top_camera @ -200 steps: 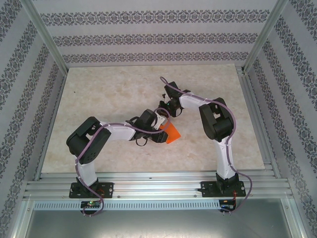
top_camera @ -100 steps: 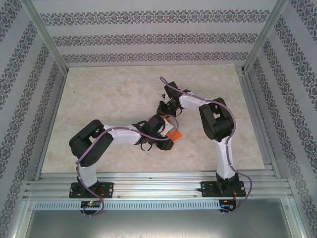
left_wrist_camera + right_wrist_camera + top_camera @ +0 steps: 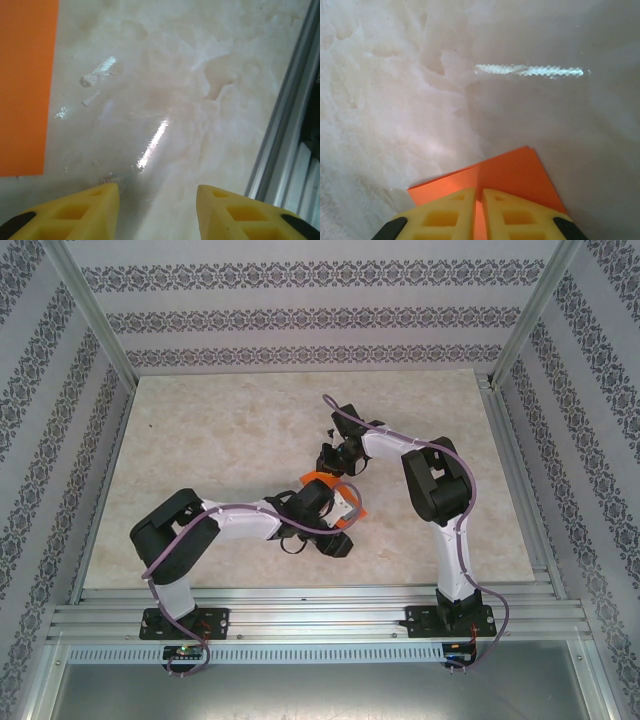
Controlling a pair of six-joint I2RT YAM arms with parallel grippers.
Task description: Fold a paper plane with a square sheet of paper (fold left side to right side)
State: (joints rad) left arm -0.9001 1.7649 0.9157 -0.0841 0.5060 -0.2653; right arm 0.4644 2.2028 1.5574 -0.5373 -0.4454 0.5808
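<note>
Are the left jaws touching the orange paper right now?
Apart. The left wrist view shows a strip of bare table between the open left jaws and the orange paper.

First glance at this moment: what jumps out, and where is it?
The bright orange sheet of paper stands out against the pale marbled table, lying near its middle. The right gripper, fingers nearly together, sits right over the sheet; whether it pinches or merely presses it is unclear. The left gripper stands open and empty above bare table, with the sheet at the left edge of its wrist view.
</note>
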